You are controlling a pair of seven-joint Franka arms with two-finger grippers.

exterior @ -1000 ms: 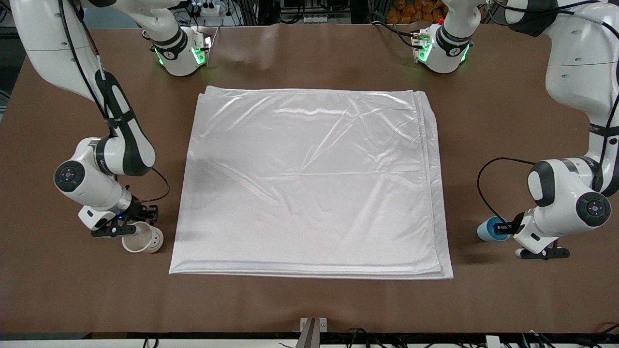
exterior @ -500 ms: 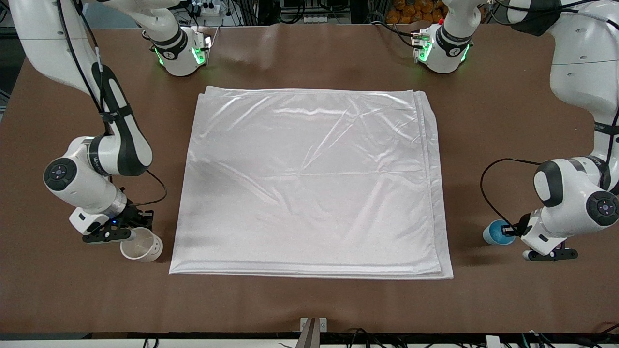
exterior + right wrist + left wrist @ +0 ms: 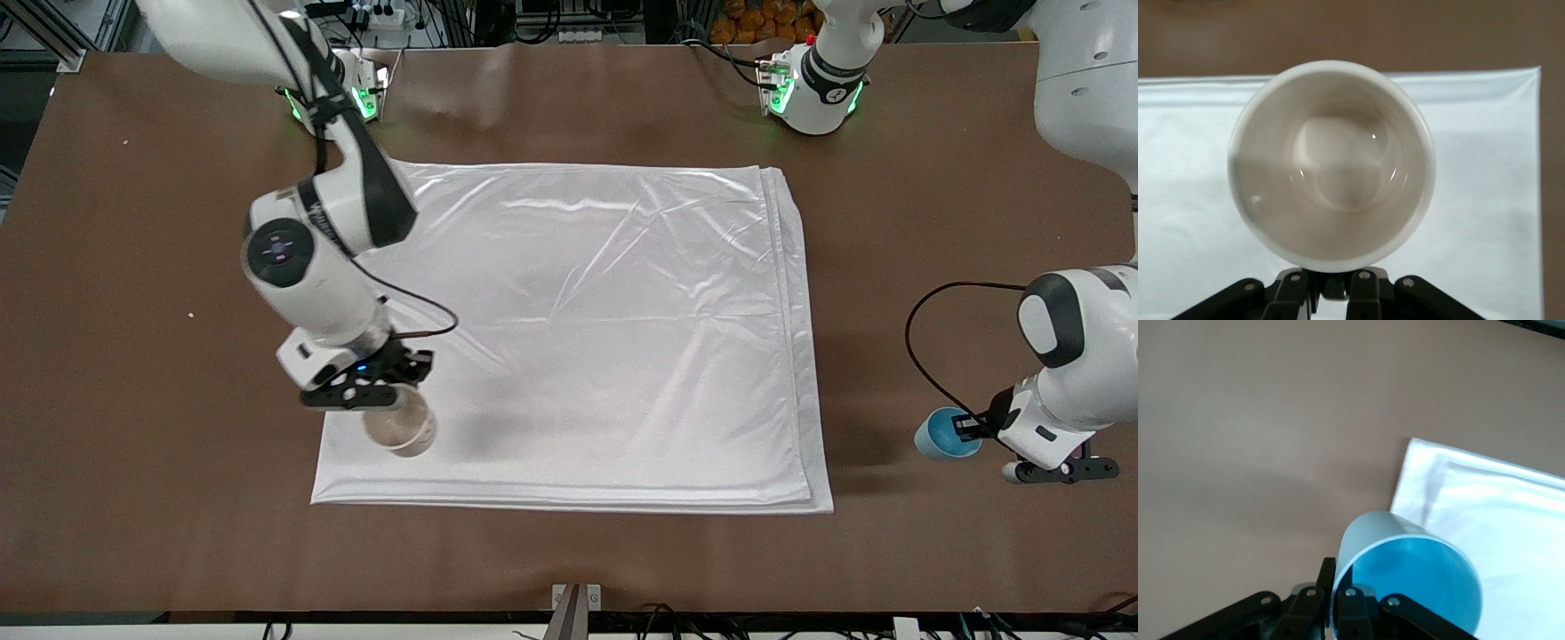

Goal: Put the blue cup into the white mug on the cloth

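The white cloth (image 3: 578, 311) lies flat in the middle of the brown table. My right gripper (image 3: 366, 397) is shut on the white mug (image 3: 398, 431) and holds it upright over the cloth's corner nearest the front camera at the right arm's end. In the right wrist view the mug (image 3: 1331, 163) shows its empty inside above the cloth (image 3: 1185, 213), with the gripper (image 3: 1338, 285) at its rim. My left gripper (image 3: 976, 430) is shut on the blue cup (image 3: 941, 434), tilted over bare table beside the cloth. In the left wrist view the fingers (image 3: 1327, 577) pinch the cup's (image 3: 1418, 587) wall.
The two arm bases with green lights (image 3: 333, 98) (image 3: 813, 89) stand along the table's edge farthest from the front camera. A small metal bracket (image 3: 576, 597) sits at the table's front edge. Bare brown table (image 3: 133, 267) surrounds the cloth.
My right gripper has carried the mug from the bare table in over the cloth's corner. My left gripper has moved the blue cup a little farther from the cloth.
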